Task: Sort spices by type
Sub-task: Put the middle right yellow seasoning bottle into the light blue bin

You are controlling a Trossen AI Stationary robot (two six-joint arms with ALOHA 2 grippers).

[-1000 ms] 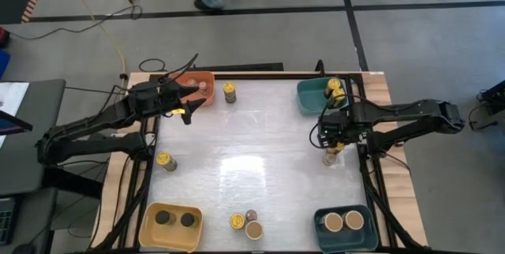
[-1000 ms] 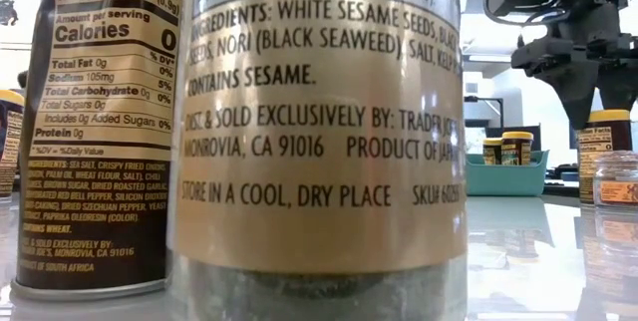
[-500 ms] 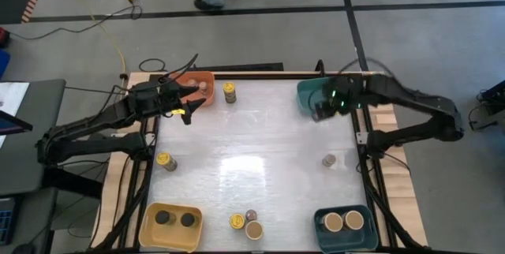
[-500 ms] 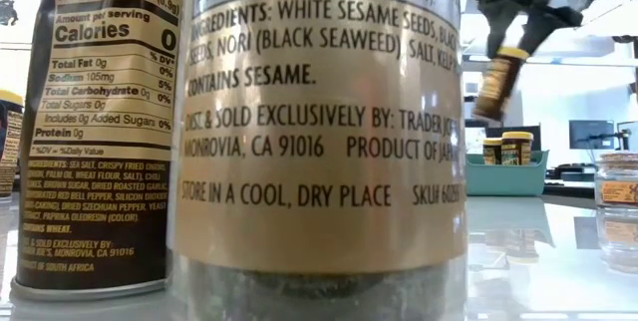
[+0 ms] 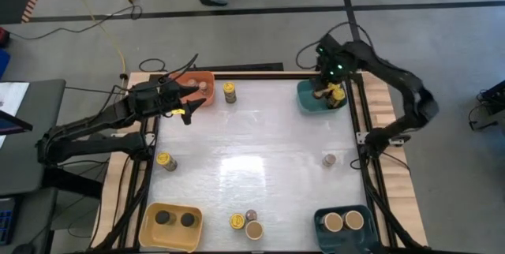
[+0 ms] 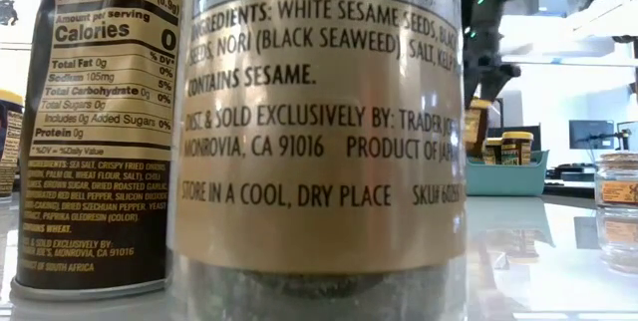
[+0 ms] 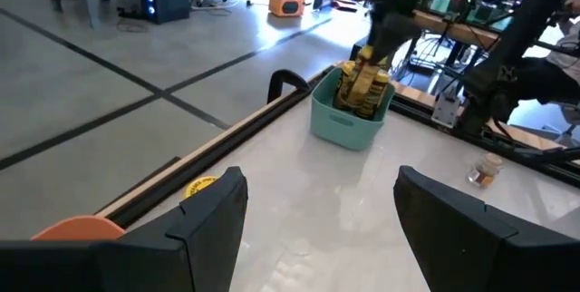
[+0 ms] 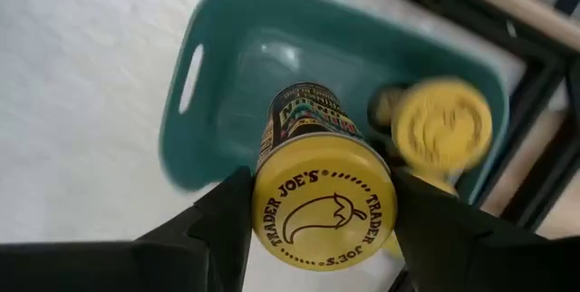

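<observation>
yellow-lidded jar [image 8: 322, 206], dark cylindrical body, clamped in right end effector [image 8: 317, 215] above teal plastic bin [image 8: 227, 83]. left end effector [image 7: 317, 215] fingers apart over glossy white bench [image 5: 260, 143].

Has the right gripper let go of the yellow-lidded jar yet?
No, the right gripper has its fingers on both sides of the yellow-lidded jar, holding it above the teal bin.

bins: orange [image 5: 202, 80] far-left | teal [image 5: 310, 96] far-right | yellow [image 5: 171, 226] near-left | dark teal [image 5: 342, 230] near-right
</observation>
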